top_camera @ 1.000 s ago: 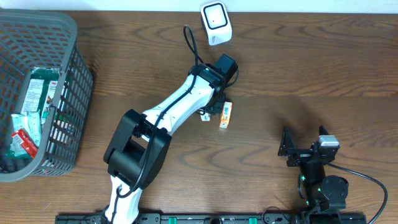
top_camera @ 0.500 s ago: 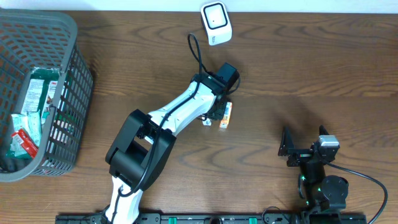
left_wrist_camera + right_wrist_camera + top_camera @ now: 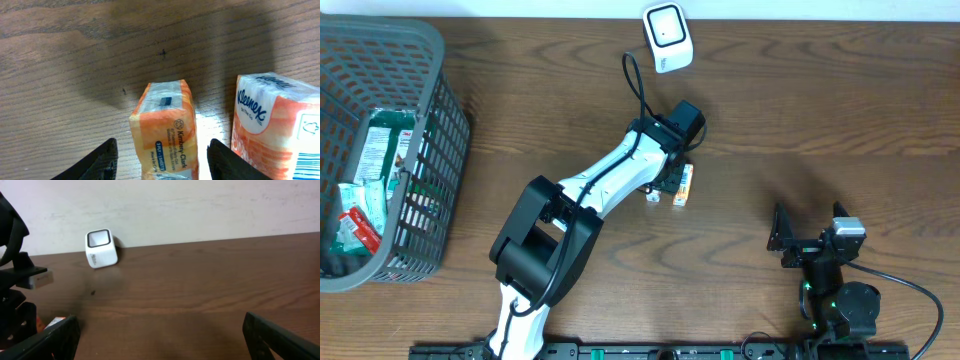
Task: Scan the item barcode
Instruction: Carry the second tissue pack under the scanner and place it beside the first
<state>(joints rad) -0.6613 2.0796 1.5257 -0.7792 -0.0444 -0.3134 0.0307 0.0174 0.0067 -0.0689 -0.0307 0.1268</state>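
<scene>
The left jaws are seen spread apart on either side of a small orange tissue pack (image 3: 167,125). Bare wood shows in the gap on each side, so nothing is clamped. The pack appears to rest on the desk (image 3: 60,75) on a narrow side, near the white scanner (image 3: 666,37) and well apart from the basket (image 3: 420,60). A second tissue pack (image 3: 272,125) is seen just beside it, outside the jaws. The right jaws are held wide apart over bare desk, with nothing between them.

The pack is judged light and soft. It is paper tissue in thin glossy film, so it can be expected to dent under pressure and to slip. A moderate hold across the two broad faces, near the middle, is judged best. A small dark printed patch is visible on the end face. Whether it is the barcode cannot be told, so the printed panels should be left uncovered.
</scene>
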